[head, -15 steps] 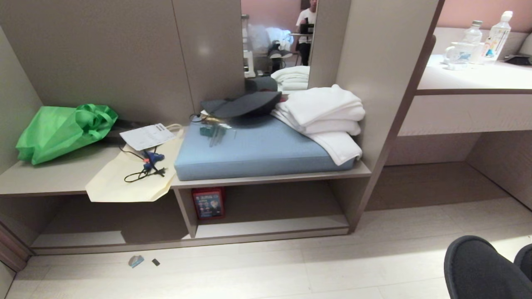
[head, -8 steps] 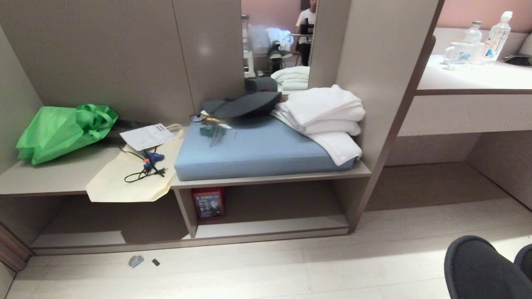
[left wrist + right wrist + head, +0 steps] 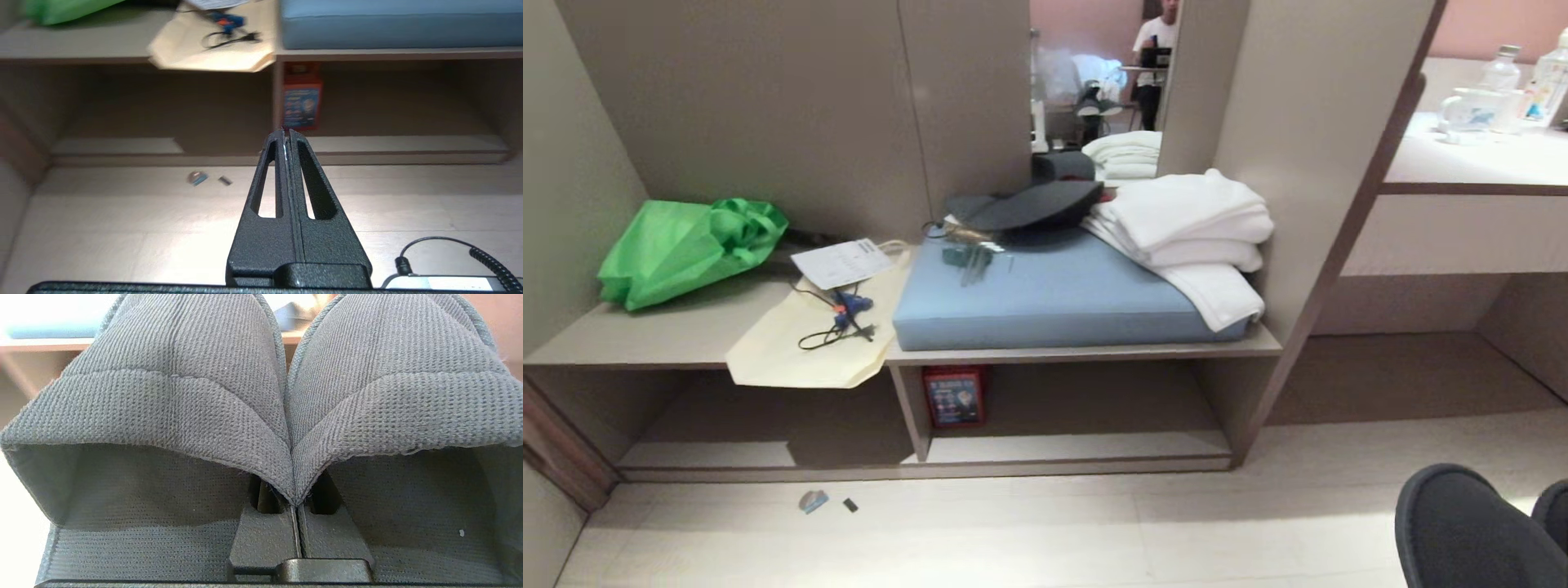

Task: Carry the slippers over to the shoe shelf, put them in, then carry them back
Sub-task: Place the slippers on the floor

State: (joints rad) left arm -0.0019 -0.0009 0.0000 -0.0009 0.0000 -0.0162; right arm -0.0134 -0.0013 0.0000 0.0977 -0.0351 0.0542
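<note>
The soft blue-grey knitted slippers (image 3: pixel 286 396) sit side by side, rounded toes forward, their inner band edges pinched together by the right gripper (image 3: pixel 295 506). The left gripper (image 3: pixel 286 134) is closed and empty.

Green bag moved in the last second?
No. The green bag keeps its spot beside the cream tote; the whole view shifted right, so the camera moved.

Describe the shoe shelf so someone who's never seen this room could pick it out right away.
Find the grey-brown wood unit with the blue cushion on its bench. Directly under that cushion is a low open cubby, the shoe shelf. Unlike the cubby to its left, it has a red box standing against the divider.
</note>
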